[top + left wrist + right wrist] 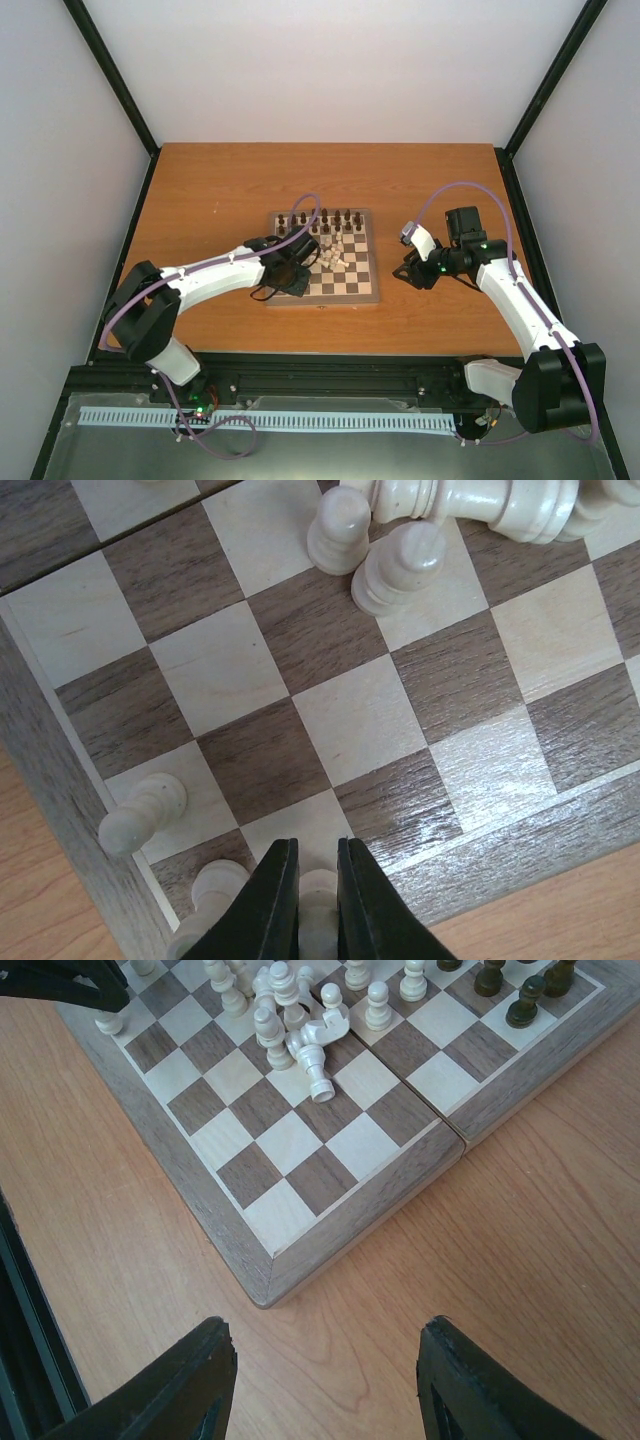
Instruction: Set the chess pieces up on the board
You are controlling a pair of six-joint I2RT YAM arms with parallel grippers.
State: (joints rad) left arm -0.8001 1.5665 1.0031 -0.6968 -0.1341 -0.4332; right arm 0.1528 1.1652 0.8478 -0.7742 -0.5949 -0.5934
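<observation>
We see the board (323, 256), dark and tan checks in a brown frame, lying flat. The dark pieces (322, 220) stand upright in rows along its far edge. The cream pieces (285, 1010) crowd mid-board, a toppled piece (318, 1065) among them. Two edge pieces (140, 815) stand beside the frame, and next to them one cream piece (318, 915) sits pinched in the left end effector (318, 848).

Dark pieces (322, 219) lined the board's (350, 286) far edge; cream pieces (336, 256) clustered mid-board. The left gripper (298, 270) hung over its left squares, the right gripper (408, 270) just off its right side.
</observation>
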